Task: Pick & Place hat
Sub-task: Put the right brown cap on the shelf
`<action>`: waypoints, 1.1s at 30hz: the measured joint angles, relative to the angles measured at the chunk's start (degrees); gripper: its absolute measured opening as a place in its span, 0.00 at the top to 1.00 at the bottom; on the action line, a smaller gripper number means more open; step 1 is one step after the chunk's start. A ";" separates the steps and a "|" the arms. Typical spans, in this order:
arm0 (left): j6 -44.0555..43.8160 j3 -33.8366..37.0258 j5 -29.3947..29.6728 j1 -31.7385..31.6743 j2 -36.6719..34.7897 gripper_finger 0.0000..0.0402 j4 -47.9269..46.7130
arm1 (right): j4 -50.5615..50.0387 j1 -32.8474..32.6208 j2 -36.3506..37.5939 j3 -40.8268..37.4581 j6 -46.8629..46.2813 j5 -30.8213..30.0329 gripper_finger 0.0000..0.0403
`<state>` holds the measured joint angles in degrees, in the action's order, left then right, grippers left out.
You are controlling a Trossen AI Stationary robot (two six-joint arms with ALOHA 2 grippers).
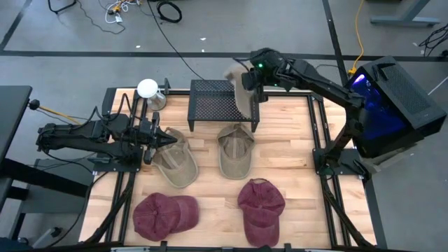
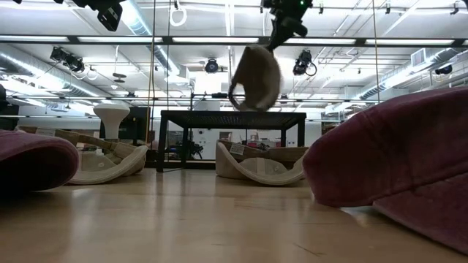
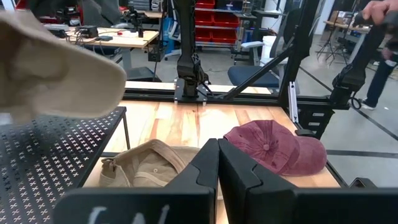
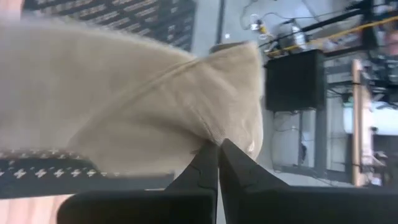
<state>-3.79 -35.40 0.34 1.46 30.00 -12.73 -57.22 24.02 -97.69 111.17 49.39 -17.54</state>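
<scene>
My right gripper [image 1: 249, 78] is shut on a tan hat [image 2: 256, 77], which hangs in the air above the black perforated stand [image 1: 220, 105] at the table's far middle. Two more tan hats [image 1: 175, 164] [image 1: 234, 150] lie on their crowns, open side up, in front of the stand. Two maroon hats [image 1: 164, 213] [image 1: 260, 210] lie near the front edge. My left gripper [image 1: 159, 137] waits shut at the left, beside the left tan hat, holding nothing. My right gripper pinches an edge of the tan hat's cloth [image 4: 214, 134] between its two shut fingers. The fingers slant down at it from the table's far right. The hat hangs below the fingers [image 2: 281, 33], lifted clear of the stand [image 2: 230, 117].
A white, round-topped object [image 1: 148, 91] stands at the far left, beside the stand. Dark frame rails [image 1: 318, 133] run along the table's left and right sides. Bare wood [image 1: 294, 161] shows right of the hats.
</scene>
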 joint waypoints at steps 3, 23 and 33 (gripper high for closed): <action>0.00 0.00 0.00 0.00 -0.01 0.96 -0.01 | -0.17 -0.53 0.06 1.86 -1.24 -0.03 1.00; 0.00 0.00 0.00 0.02 -0.02 0.96 -0.03 | -1.83 -0.48 -4.22 1.80 -8.91 -5.97 1.00; 0.00 -0.01 0.00 0.00 -0.01 0.96 -0.02 | -1.53 -0.63 -7.94 1.80 -9.99 -4.19 1.00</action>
<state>-3.79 -35.41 0.34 1.46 29.99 -12.75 -58.75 23.40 -105.62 112.97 39.40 -21.73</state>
